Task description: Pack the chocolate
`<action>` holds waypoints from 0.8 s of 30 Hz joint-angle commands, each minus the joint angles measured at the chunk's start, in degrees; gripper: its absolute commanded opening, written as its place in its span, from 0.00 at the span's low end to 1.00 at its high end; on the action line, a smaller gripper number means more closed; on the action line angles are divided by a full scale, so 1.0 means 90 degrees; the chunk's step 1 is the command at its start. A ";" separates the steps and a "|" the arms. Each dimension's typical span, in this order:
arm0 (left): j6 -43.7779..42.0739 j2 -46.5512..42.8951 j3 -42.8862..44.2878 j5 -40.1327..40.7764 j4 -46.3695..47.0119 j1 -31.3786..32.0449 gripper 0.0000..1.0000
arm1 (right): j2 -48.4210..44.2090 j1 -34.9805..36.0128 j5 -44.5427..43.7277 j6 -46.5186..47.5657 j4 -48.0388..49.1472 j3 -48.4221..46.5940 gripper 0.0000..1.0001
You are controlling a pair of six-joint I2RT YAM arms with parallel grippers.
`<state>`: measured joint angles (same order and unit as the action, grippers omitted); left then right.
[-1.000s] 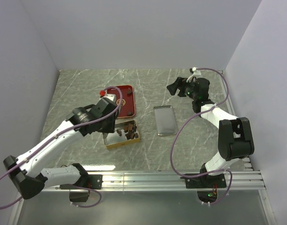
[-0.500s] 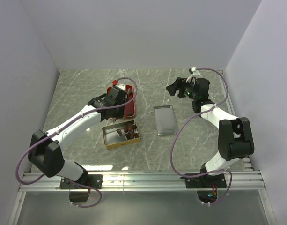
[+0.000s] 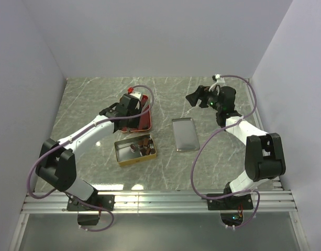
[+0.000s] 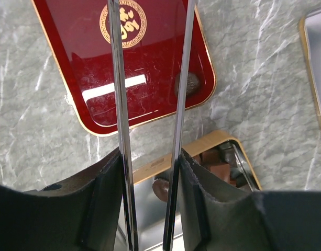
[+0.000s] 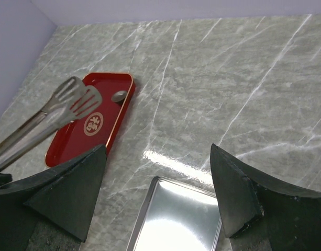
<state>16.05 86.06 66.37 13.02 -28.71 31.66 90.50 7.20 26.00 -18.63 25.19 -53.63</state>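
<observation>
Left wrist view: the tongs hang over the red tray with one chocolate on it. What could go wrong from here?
1. The chocolate lies near the rim of the red tray, lined up with one blade of the tongs in the left tool, not between the blades; closing might just nudge it.
2. The gold tin holds pieces bunched at one end; a drop onto them might bounce out.

A lab test cell: bare white walls (image 3: 150, 36), aluminium rail (image 3: 165, 200), marble-patterned tabletop (image 3: 97, 99).
</observation>
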 commanded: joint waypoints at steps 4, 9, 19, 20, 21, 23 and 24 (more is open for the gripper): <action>-0.0182 0.0213 -0.0060 -0.0372 0.0416 -0.0110 0.47 | -0.0309 -0.0058 0.0031 -0.0029 0.0189 -0.0135 0.86; -0.0221 0.0398 -0.0070 -0.0401 0.0455 -0.0207 0.47 | -0.0329 -0.0058 0.0041 -0.0039 0.0209 -0.0106 0.86; -0.0270 0.0681 -0.0079 -0.0332 0.0592 -0.0393 0.47 | -0.0231 -0.0068 0.0051 -0.0039 0.0209 -0.0145 0.86; -0.0280 0.0701 -0.0060 -0.0343 0.0612 -0.0393 0.46 | -0.0222 -0.0077 0.0051 -0.0039 0.0209 -0.0145 0.86; -0.0290 0.0769 -0.0041 -0.0352 0.0612 -0.0402 0.46 | -0.0212 -0.0078 0.0051 -0.0039 0.0209 -0.0145 0.86; -0.0319 0.0838 0.0047 -0.0362 0.0612 -0.0412 0.46 | -0.0212 -0.0087 0.0041 -0.0039 0.0209 -0.0145 0.86; -0.0358 0.0915 0.0057 -0.0382 0.0602 -0.0403 0.46 | -0.0202 -0.0078 0.0041 -0.0029 0.0209 -0.0145 0.86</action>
<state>14.17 93.23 65.80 10.33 -25.82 28.10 89.86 7.07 26.02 -18.65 25.23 -53.63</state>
